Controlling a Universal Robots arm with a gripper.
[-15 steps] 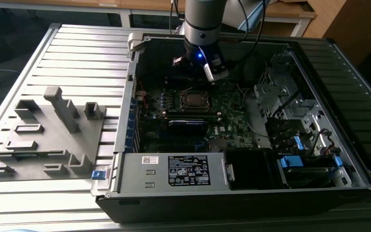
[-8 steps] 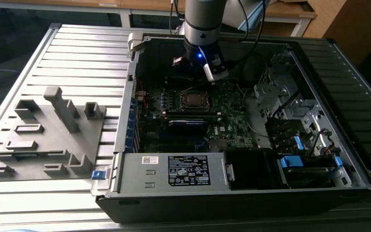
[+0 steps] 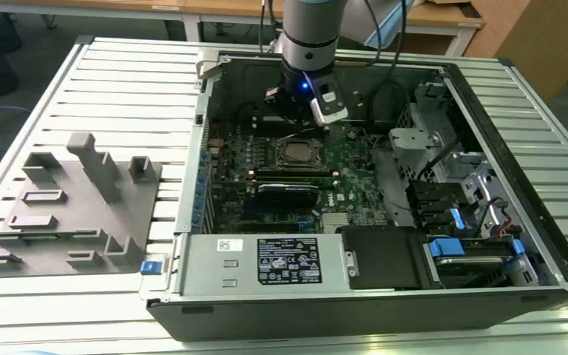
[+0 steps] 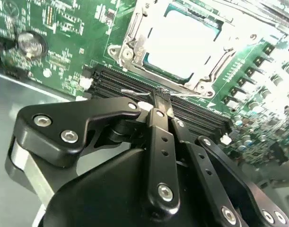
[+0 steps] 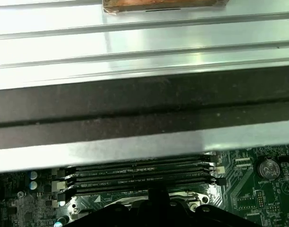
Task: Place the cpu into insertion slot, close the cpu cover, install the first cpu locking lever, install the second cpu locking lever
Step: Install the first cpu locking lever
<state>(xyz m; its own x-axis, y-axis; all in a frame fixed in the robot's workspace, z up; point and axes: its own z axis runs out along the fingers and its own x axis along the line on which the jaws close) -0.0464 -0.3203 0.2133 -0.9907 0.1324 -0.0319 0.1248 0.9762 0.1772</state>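
- The pincer [image 4: 162,103] has its two black fingers pressed together; whether they nip anything, I cannot tell.
- Its tips hang over the long black memory slots [image 4: 203,113].
- Just beyond the tips lies the cpu [image 4: 182,40], seated in the insertion slot [image 4: 201,85], with the cpu cover [image 4: 133,33] down around it.

The cpu [image 4: 182,40], a flat silvery square, lies level in the insertion slot [image 3: 299,153], just beside the long black memory slots [image 4: 111,78]. The cpu cover [image 4: 129,38], a thin silver frame, lies flat around it.
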